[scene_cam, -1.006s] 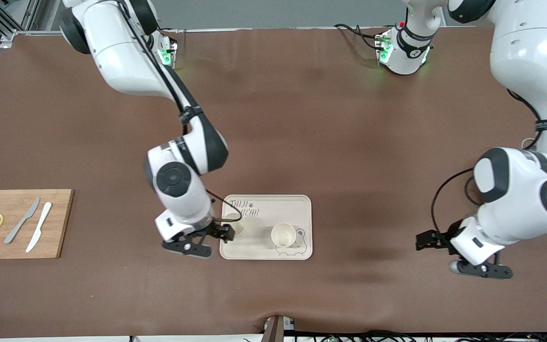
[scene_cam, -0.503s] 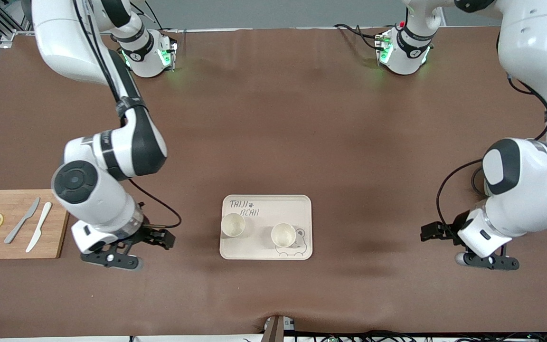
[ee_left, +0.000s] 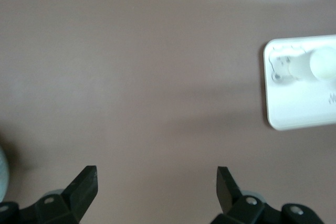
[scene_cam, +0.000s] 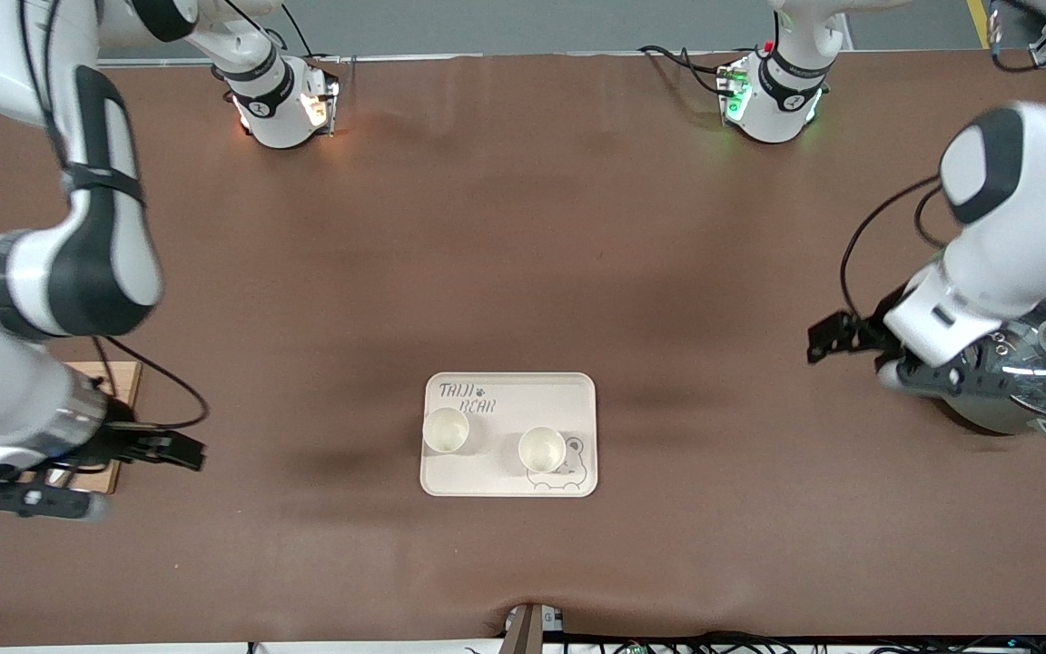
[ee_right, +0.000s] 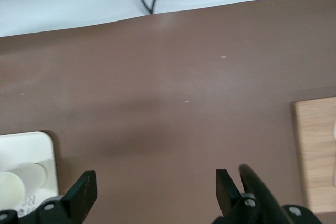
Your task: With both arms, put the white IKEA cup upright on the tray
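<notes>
I see the tray (scene_cam: pixel 508 434) sitting mid-surface, nearer the front cam than the arm bases. Two white cups stand upright on it: one cup (scene_cam: pixel 446 430) toward the right arm's end, just below the "TAIJI BEAR" text, the second cup (scene_cam: pixel 542 449) beside the bear drawing, toward the left arm's end. They're apart, not touching.

Right end effector (scene_cam: pixel 114 472) hangs at the right arm's end of the surface, over the edge of the wooden cutting board (scene_cam: pixel 120 386), well apart from the tray. Fingers spread wide, nothing between them; the right wrist view shows only bare brown surface (ee_right: pixel 173 103) in the gap, w/ a tray corner (ee_right: pixel 31 156) at one side and the board at the other.

Left end effector (scene_cam: pixel 850 350) hangs at the left arm's end, beside a glass-lidded pot (scene_cam: pixel 1031 377), also well apart from the tray. Fingers (ee_left: pixel 84 184) spread, empty; tray w/ a cup visible off to the side in the left wrist view.
</notes>
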`<state>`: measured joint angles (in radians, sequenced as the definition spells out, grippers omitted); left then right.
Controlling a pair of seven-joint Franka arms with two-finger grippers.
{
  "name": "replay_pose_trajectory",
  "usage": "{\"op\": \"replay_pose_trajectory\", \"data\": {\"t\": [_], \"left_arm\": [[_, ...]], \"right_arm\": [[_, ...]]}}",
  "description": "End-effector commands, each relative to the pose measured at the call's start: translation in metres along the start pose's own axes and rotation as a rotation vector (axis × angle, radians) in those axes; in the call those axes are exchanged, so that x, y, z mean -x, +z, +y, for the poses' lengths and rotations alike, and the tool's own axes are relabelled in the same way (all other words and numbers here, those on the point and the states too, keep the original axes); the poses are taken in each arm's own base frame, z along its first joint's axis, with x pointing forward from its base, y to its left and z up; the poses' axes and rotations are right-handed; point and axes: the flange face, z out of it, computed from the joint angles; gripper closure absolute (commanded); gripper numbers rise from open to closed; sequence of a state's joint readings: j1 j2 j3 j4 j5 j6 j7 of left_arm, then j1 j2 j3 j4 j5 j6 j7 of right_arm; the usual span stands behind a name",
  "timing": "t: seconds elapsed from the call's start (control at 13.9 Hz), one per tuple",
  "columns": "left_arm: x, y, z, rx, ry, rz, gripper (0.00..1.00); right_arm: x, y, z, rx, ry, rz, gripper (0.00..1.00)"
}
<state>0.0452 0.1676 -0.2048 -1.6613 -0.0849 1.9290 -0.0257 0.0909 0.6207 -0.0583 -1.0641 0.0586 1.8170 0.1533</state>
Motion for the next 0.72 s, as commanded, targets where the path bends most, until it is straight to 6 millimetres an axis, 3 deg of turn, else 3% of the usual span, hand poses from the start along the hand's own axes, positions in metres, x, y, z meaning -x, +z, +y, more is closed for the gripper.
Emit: {"op": "replay_pose_trajectory", "data": {"t": [0.0,0.29,0.5,0.65], "left_arm": [[0.03,-0.048,-0.001,-0.004,-0.02,-0.023,0.0],[0.052,-0.09,-0.01,-0.024,-0.032,-0.055,0.0],[0.057,-0.092,-0.012,-0.029,-0.018,-0.072,0.0],[0.06,-0.097,-0.002,-0.028,0.003,-0.065,0.0]], "right_arm": [[0.023,-0.029,0.031,-0.019,-0.025,-0.017,0.0],[0.064,-0.073,0.054,-0.021,-0.005,-0.021,0.0],[0.098,-0.103,0.058,-0.019,-0.011,-0.027,0.0],[0.117,-0.126,0.06,-0.014,-0.013,-0.037,0.0]]}}
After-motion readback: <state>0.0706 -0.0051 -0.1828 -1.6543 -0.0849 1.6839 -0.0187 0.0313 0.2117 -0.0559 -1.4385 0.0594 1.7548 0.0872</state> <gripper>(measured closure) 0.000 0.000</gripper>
